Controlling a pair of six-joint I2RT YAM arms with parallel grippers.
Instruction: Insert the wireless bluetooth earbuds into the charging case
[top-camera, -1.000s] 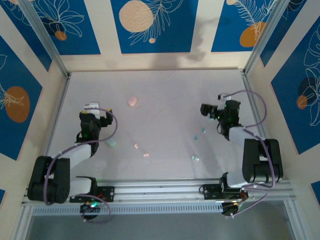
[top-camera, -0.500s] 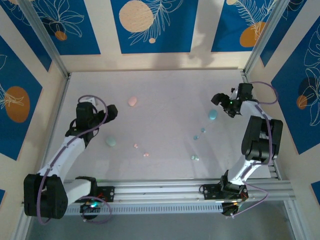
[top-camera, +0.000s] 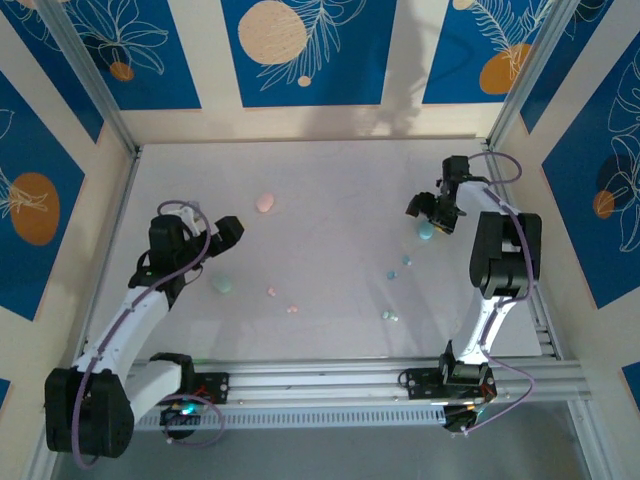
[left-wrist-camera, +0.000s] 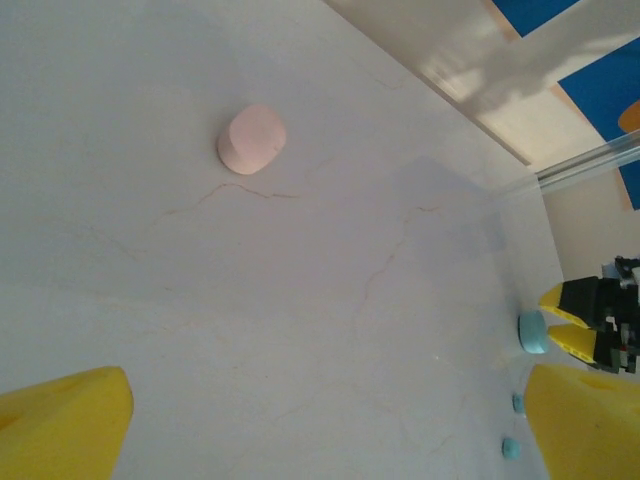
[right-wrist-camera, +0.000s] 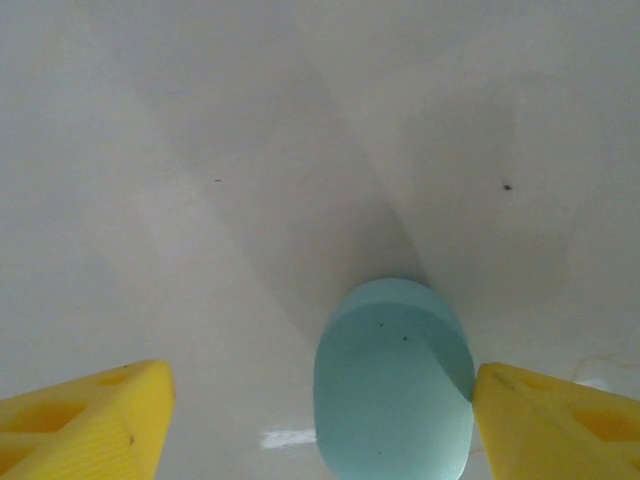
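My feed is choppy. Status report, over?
Left end effector open, empty. Right end effector open, straddling blue case. Earbuds loose on table. Nothing blocking.

Centre: bare table (top-camera: 340, 190), free passage between the arms.
Left: pink case (top-camera: 264, 202) beyond and mint case (top-camera: 222, 285) nearer than the left gripper (top-camera: 226, 230), both apart from it.
Front: pink buds (top-camera: 271, 292) and blue buds (top-camera: 392, 274) lie scattered.
Right: blue case (right-wrist-camera: 392, 380) sits between the spread fingers of the right gripper (top-camera: 430, 214), with more room on one side.

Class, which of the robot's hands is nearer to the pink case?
Left. The left hand sits short of the pink case, on its left; the right hand is far right, straddling a blue case.
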